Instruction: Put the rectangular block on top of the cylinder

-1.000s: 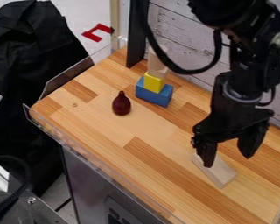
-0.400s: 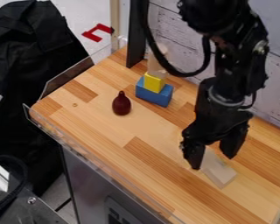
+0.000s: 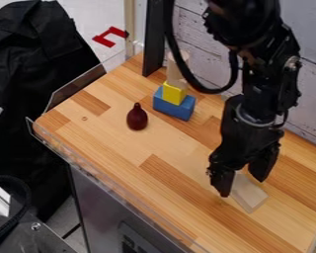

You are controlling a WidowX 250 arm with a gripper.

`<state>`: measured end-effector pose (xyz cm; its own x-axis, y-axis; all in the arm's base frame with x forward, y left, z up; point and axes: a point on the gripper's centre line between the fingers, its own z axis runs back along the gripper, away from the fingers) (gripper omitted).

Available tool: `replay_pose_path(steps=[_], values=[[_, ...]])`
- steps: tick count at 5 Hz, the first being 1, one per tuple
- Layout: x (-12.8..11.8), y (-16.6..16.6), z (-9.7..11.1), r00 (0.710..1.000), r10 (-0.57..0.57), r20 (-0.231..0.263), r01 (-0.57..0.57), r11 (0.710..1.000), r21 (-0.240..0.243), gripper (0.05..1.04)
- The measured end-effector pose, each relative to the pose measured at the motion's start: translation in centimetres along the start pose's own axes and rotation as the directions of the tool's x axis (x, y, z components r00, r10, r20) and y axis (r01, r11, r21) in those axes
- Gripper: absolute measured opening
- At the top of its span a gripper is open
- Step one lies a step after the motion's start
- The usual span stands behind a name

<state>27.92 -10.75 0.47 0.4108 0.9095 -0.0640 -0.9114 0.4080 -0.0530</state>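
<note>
Where a plank wall (image 3: 313,96) backs the wooden counter (image 3: 121,143), a blue block (image 3: 177,110) carries a yellow block (image 3: 174,94); the claw (image 3: 242,184) gapes.

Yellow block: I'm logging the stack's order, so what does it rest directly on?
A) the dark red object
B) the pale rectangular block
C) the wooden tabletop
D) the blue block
D: the yellow block sits on top of the blue block, below the pale cylinder.

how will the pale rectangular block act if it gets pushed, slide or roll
The pale rectangular block looks like plain wood, so it should stay stiff. Lying on a broad flat face, it would probably slide or swivel on the table rather than roll or tip.
</note>
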Motion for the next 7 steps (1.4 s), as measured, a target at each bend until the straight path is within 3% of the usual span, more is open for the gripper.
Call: replay_pose_path(steps=[2,3,4,5,6,7], values=[[0.0,0.1,-1.2,1.000,0.019,-0.010,-0.019,1.000,0.021,1.001],[0.1,0.2,-1.9,0.999,0.043,-0.022,-0.042,0.999,0.033,0.948],[0.2,0.2,-2.1,0.999,0.043,-0.020,-0.043,0.999,0.020,0.663],[0.4,1.3,-1.9,1.000,0.021,-0.003,-0.020,1.000,0.023,0.560],[0.7,2.5,2.6,0.985,-0.173,0.014,0.174,0.976,-0.134,0.559],[1.9,3.2,7.4,0.979,-0.160,0.127,0.179,0.972,-0.152,0.559]])
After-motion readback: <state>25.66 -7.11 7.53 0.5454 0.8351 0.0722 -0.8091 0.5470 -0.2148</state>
